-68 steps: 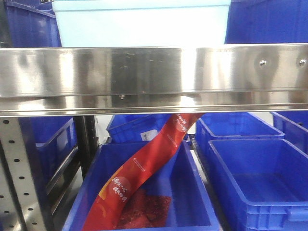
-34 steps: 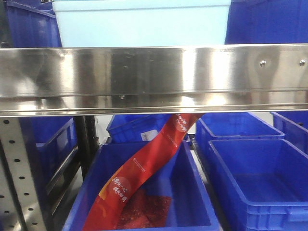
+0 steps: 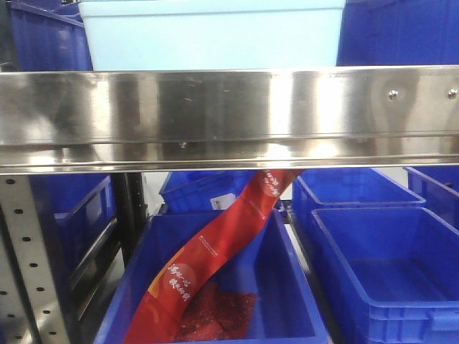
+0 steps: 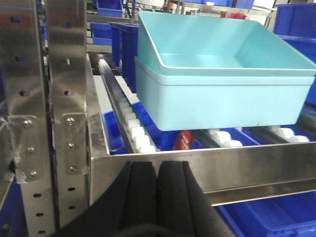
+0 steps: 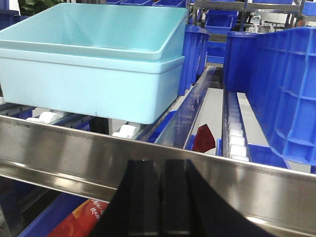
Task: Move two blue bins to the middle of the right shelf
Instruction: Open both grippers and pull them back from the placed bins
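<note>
Two pale sky-blue bins [image 4: 217, 94] stand nested one inside the other on the white rollers of a steel shelf; the upper bin [image 4: 212, 42] tilts inside the lower. The same stack [image 5: 89, 84] shows in the right wrist view, and its front wall [image 3: 208, 36] shows above the shelf's steel front rail [image 3: 229, 115]. My left gripper [image 4: 157, 170] is shut and empty, just in front of the rail, short of the bins. Shut and empty too, my right gripper [image 5: 159, 170] sits before the rail [image 5: 59, 148].
Dark blue crates [image 3: 391, 272] fill the lower level; one [image 3: 215, 287] holds a red packet strip [image 3: 215, 251]. A tall dark blue crate [image 5: 281, 84] stands right of the bins, more [image 3: 43, 39] to their left. A perforated steel upright [image 4: 44, 98] rises at the left.
</note>
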